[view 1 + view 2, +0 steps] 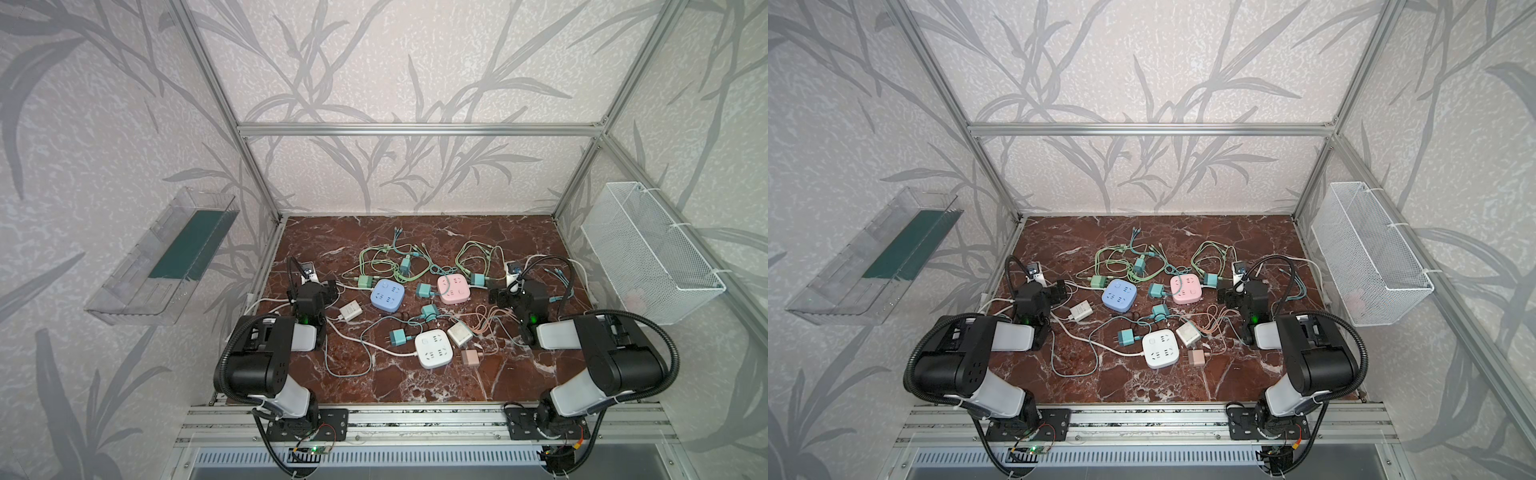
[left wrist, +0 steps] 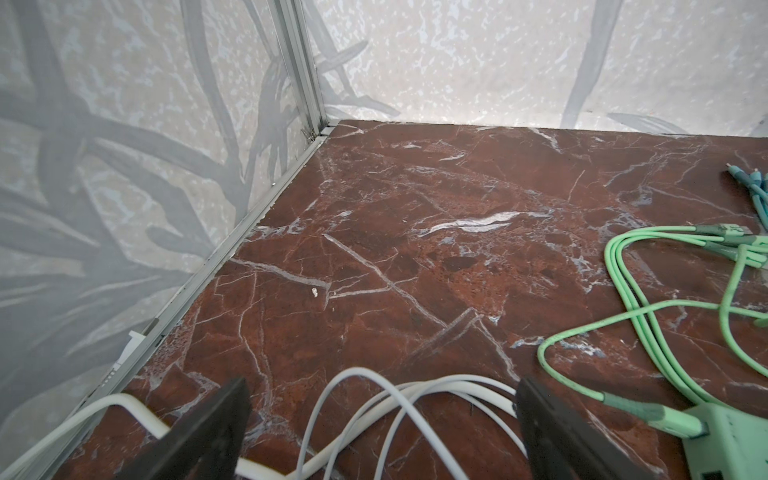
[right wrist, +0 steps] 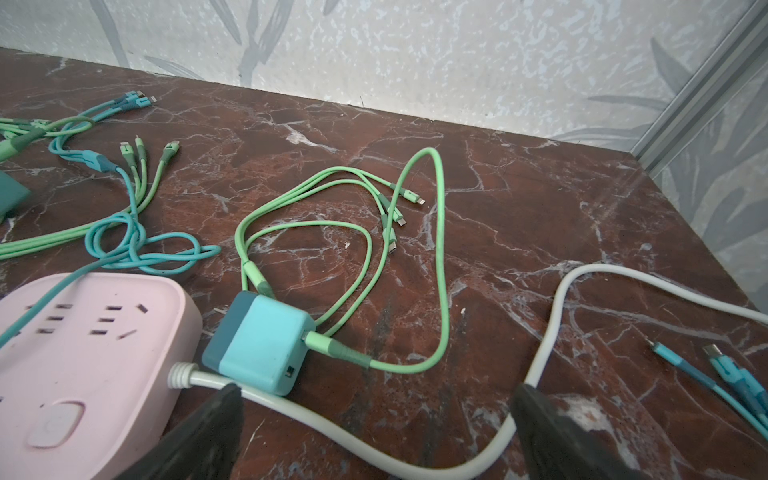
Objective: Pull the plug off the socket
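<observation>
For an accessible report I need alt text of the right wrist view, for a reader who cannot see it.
A teal plug sits against the side of a pink socket block on a red marble table, a green cable looping away. In front, the right hand is open, the block's white cord lying between its fingers.

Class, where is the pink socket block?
The pink socket block lies right of centre in both top views, between the blue socket block and the right gripper.

The table [image 1: 415, 382] was white-veined red-brown marble; the blue socket [image 1: 387, 294] lay at ten o'clock, the pink socket [image 1: 454, 289] at two, the white socket [image 1: 434, 348] at six.
</observation>
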Controlling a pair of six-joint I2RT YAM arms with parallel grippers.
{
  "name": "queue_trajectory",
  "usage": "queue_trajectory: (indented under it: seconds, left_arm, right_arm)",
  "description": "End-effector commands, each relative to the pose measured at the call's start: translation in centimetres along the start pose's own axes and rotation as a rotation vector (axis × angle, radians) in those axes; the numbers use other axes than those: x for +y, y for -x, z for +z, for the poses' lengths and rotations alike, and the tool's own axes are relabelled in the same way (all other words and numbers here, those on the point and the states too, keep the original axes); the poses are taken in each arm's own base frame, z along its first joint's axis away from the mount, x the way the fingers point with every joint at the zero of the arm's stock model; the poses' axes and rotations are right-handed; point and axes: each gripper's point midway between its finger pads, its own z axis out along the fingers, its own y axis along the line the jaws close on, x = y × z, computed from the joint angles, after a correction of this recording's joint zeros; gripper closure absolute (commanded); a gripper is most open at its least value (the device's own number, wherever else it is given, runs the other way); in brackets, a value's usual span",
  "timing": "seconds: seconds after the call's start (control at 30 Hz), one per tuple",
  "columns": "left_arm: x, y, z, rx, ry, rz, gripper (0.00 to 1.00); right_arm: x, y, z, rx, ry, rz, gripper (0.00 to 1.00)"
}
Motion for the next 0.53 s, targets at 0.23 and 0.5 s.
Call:
queue_trajectory:
  seconds: [0.23, 0.5]
  left_arm:
    - [-0.02, 0.83, 0.30, -0.024, 0.000, -0.027, 0.01]
    - [0.01, 0.69, 0.32, -0.020, 0.001, -0.027, 0.01]
  right_arm:
    - [-0.43, 1.10, 0.16, -0.040, -0.016, 0.011, 0.01]
    - [-0.43, 1.08, 0.11, -0.042, -0.017, 0.011, 0.01]
